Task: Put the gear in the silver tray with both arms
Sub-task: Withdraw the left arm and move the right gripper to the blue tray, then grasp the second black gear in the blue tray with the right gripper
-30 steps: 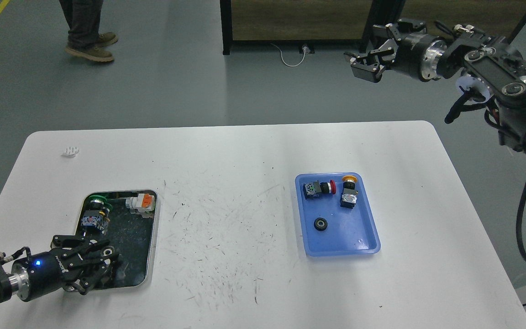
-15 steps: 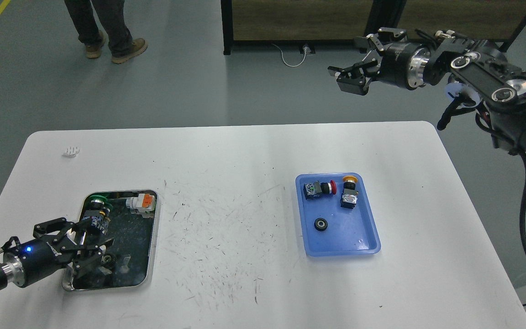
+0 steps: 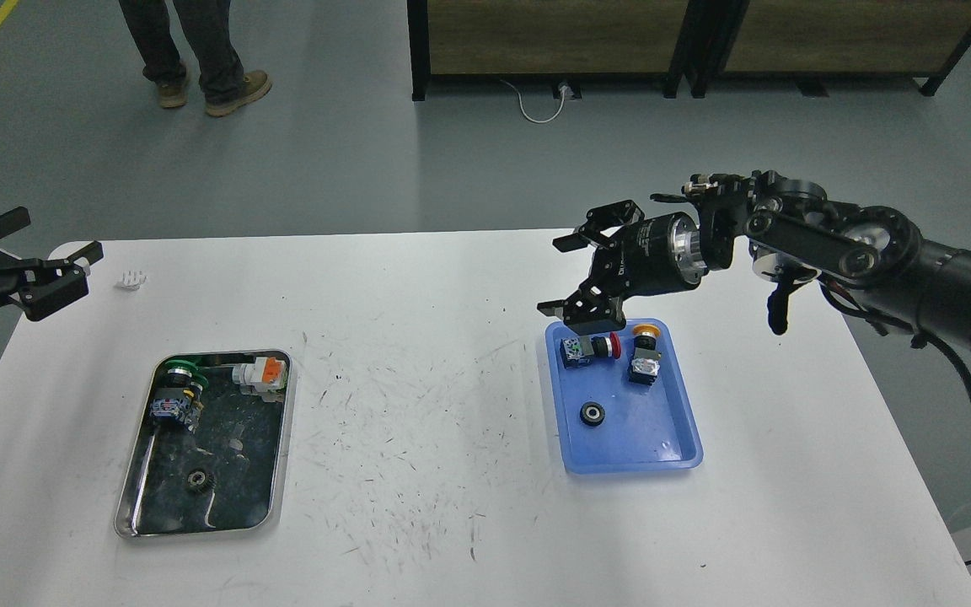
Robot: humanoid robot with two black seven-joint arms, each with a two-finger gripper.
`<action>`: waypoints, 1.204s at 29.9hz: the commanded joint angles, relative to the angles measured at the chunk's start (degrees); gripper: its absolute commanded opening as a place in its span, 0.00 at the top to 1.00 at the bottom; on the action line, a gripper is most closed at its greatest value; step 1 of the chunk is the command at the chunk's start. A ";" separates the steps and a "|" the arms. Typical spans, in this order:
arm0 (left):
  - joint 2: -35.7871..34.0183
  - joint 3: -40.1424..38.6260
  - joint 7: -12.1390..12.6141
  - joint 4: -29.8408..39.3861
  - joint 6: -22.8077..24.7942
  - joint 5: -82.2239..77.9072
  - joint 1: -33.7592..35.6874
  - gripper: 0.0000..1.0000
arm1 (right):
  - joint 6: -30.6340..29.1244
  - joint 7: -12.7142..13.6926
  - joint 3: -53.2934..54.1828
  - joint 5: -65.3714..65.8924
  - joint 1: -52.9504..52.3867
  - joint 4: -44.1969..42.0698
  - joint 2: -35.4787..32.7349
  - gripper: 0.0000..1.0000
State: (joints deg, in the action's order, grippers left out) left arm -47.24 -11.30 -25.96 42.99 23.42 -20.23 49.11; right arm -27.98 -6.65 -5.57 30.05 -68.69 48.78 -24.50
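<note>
A small dark gear (image 3: 197, 480) lies in the near part of the silver tray (image 3: 279, 455) at the left of the white table. The tray also holds a green-capped switch (image 3: 175, 394) and an orange-and-white part (image 3: 262, 373). My left gripper (image 3: 30, 265) is open and empty, raised over the table's far left edge, well away from the tray. My right gripper (image 3: 578, 274) is open and empty, hovering just above the far edge of the blue plastic tray (image 3: 675, 421).
The blue tray holds a red-capped button (image 3: 588, 347), a yellow-capped button (image 3: 644, 357) and a small black wheel-like part (image 3: 592, 414). A small white piece (image 3: 130, 279) lies at the table's far left. A person's legs (image 3: 199, 51) stand beyond the table.
My left gripper has left the silver tray and risen to the far left, leaving the gear in the tray. My right gripper has come down from high right to over the blue tray.
</note>
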 commanded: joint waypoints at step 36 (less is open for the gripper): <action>-1.98 -0.56 2.23 -1.59 -0.57 0.54 4.50 0.02 | -0.02 0.06 -10.51 2.29 10.85 -8.34 7.62 0.10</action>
State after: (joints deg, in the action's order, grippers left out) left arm -49.13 -11.50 -23.70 41.75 22.71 -19.77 53.56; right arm -28.00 -6.62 -16.02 32.35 -58.14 41.42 -18.26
